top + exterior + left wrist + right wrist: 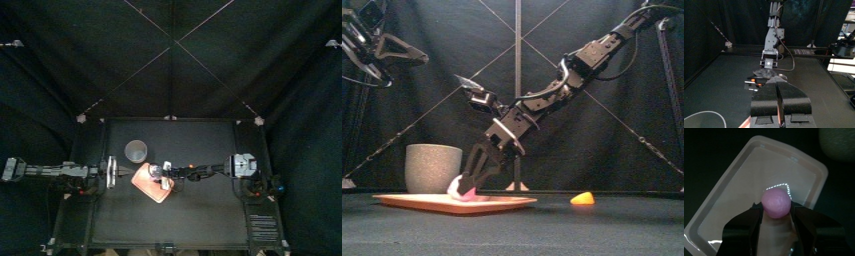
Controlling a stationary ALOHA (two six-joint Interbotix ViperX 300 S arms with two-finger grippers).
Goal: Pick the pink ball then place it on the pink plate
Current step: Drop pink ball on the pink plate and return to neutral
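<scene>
Table [609, 230] black, curtains [171, 60] behind; pink tray [422, 201] midway, grey cup [433, 168] near it

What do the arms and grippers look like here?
Right arm and left arm are black, jointed, with black cables looped alongside. A pale plate sits above the right gripper. The left gripper has two broad black jaws tapering to a wedge.
</scene>
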